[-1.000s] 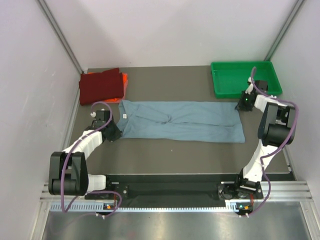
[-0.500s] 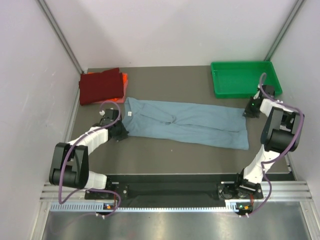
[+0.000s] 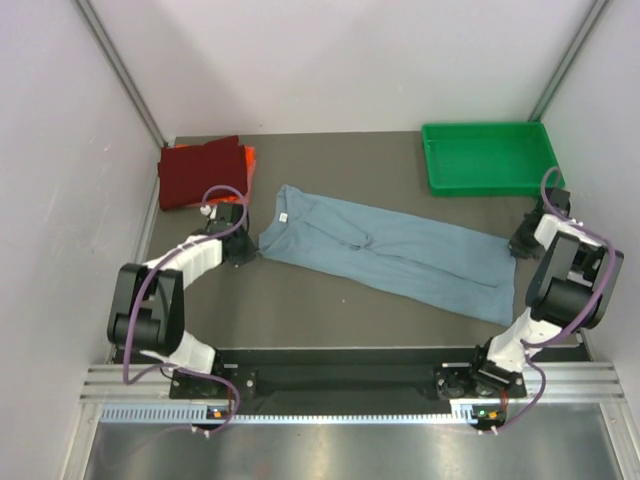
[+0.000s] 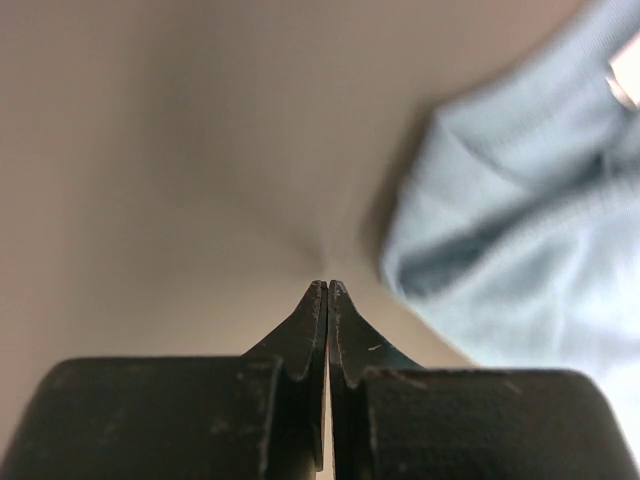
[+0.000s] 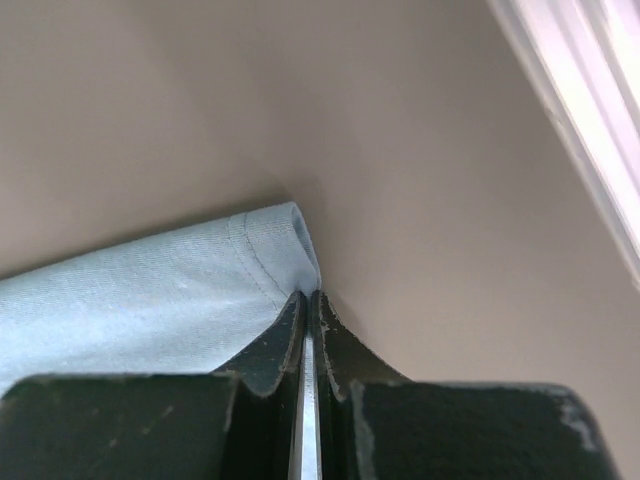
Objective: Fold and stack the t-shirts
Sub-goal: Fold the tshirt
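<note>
A dusty grey-blue t-shirt (image 3: pixel 390 250) lies flat and slanted across the table, collar end at the far left, hem end at the near right. My right gripper (image 3: pixel 520 245) is at the shirt's right end, and in the right wrist view it (image 5: pixel 308 292) is shut on a hemmed corner of the grey-blue cloth (image 5: pixel 180 300). My left gripper (image 3: pixel 243 250) sits just left of the collar end. Its jaws (image 4: pixel 327 285) are shut with nothing between them, and the cloth (image 4: pixel 520 230) lies to their right. A folded dark red t-shirt (image 3: pixel 200 170) rests on an orange one (image 3: pixel 250 158) at the back left.
A green plastic tray (image 3: pixel 488 158) stands at the back right, just beyond the right arm. White walls close in the table on the left, back and right. The right gripper works close to the table's right edge.
The right gripper has travelled toward the near right with the shirt corner, swinging the shirt from level to slanted. The left gripper has moved farther from its base and rightward, staying shut.
</note>
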Motion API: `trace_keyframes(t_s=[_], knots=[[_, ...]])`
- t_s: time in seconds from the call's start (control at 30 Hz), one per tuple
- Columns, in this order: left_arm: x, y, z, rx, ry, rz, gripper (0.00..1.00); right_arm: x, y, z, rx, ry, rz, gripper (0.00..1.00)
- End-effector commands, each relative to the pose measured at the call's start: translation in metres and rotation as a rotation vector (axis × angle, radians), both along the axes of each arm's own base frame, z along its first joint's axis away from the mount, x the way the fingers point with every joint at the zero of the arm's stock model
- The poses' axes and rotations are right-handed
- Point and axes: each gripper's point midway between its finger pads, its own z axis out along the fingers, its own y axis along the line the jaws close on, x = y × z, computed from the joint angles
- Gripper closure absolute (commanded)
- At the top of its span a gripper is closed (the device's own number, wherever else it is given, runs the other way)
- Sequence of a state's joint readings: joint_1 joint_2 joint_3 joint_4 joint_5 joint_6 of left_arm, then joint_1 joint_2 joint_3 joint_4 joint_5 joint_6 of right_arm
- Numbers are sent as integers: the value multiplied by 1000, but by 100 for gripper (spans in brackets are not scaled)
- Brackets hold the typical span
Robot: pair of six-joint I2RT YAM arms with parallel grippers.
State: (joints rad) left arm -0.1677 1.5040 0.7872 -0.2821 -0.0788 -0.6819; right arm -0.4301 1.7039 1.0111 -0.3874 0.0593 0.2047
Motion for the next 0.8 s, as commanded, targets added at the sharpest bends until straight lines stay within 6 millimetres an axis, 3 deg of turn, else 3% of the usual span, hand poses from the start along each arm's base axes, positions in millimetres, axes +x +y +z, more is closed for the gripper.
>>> trace_keyframes(t_s=[0.0,0.07,0.13,0.2,0.3,0.43,0.63,0.77], knots=[[27,17,14,107,-19,54,100,-16,-24,20,-92,-20,-89,96],[31,19,25,122,-33,66,95,-14,-21,30,-83,-54,-83,87],[34,12,40,86,-95,41,79,-9,-15,42,-60,-94,-78,75],[31,0,46,38,-114,1,65,-6,-12,52,-51,-125,-74,72],[27,-11,50,-13,-151,-45,61,1,-5,76,-40,-187,-47,68],[21,-29,46,-96,-177,-130,56,16,22,109,-33,-281,38,59],[16,-26,25,-74,-90,-125,56,45,93,148,-12,-393,265,53],[19,-27,21,-73,-104,-128,54,71,179,172,80,-485,582,50]])
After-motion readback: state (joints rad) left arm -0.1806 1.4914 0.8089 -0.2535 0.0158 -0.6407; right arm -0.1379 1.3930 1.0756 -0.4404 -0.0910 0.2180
